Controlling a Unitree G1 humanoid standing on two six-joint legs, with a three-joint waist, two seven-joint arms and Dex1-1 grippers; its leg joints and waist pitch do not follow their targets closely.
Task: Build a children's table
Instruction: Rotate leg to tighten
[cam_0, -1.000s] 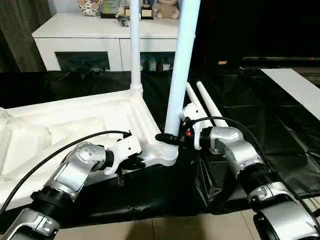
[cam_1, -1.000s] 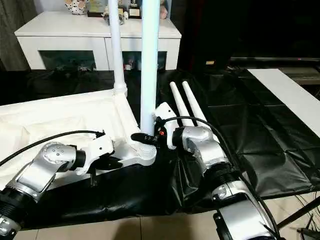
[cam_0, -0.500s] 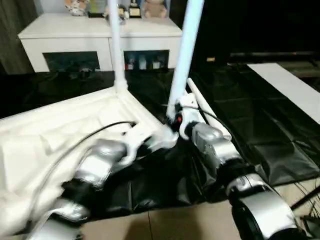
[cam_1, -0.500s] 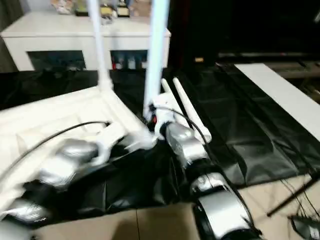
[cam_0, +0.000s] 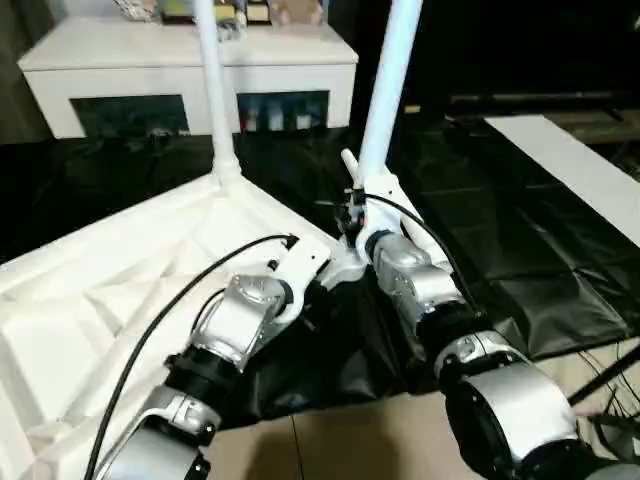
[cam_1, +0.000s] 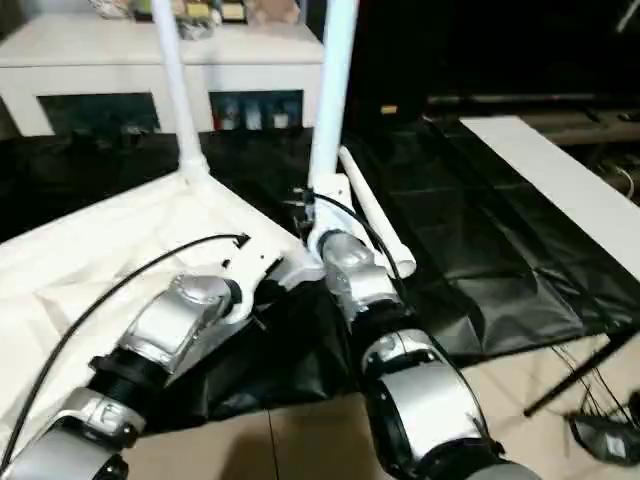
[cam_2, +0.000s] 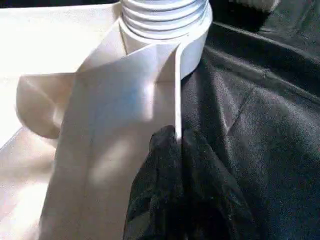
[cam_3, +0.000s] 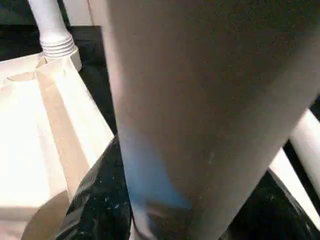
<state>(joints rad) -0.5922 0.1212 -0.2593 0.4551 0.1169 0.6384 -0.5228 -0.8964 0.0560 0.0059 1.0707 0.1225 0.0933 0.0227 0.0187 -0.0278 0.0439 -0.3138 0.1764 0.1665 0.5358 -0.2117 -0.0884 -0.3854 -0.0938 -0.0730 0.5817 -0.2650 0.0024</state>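
- Right gripper (cam_3: 165, 220): clasped round the lower end of the near leg (cam_0: 388, 90), just above the corner socket; its black fingers (cam_3: 95, 200) sit on either side of the tube.
- Left gripper (cam_2: 179, 150): clenched on the thin edge wall of the tabletop (cam_0: 110, 290), just beside the same corner socket (cam_2: 165, 30), steadying it.
- Near leg: stands close to upright in that socket, leaning slightly away from the tabletop's middle. Whether it is fully seated cannot be told.
- Tabletop: lies underside up on the black sheet (cam_0: 500, 230), ribs showing.
- Far leg (cam_0: 210, 90): upright in the next corner socket along the tabletop's edge, with the white cabinet (cam_0: 180, 70) behind it.
- Spare legs (cam_1: 375, 215): lying on the black sheet just beside the tabletop's near corner, past the right gripper.
- Handling, as judged: the legs look light, stiff and smooth, so liable to slip in a loose clasp; a low hold near the socket gives best control. The tabletop's edge wall looks thin and may flex, so brace it close to the corner.
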